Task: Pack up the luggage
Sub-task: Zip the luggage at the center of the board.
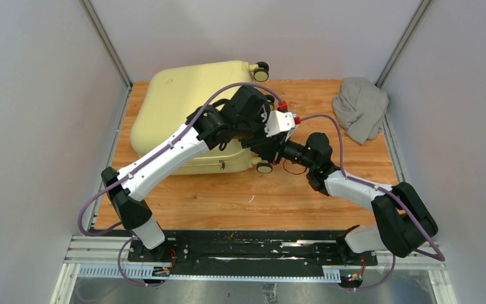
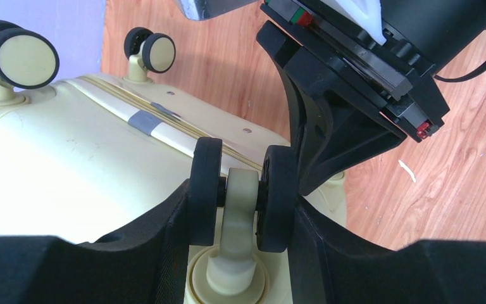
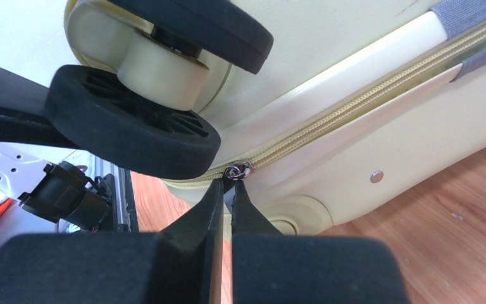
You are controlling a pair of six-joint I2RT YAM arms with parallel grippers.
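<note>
The left gripper (image 2: 240, 204) squeezes a wheel (image 2: 204, 190) of the yellow luggage (image 1: 183, 95); the right gripper (image 3: 229, 191) pinches its zipper pull (image 3: 239, 170).

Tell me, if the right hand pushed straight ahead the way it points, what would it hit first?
The right hand is pinched on the zipper pull, so straight on it would likely press into the zipper seam of the luggage, just beneath a wheel.

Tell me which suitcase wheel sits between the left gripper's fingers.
The twin wheel nearest the left wrist camera, beside the zip pull; two of the other three wheels stand free farther off.
</note>
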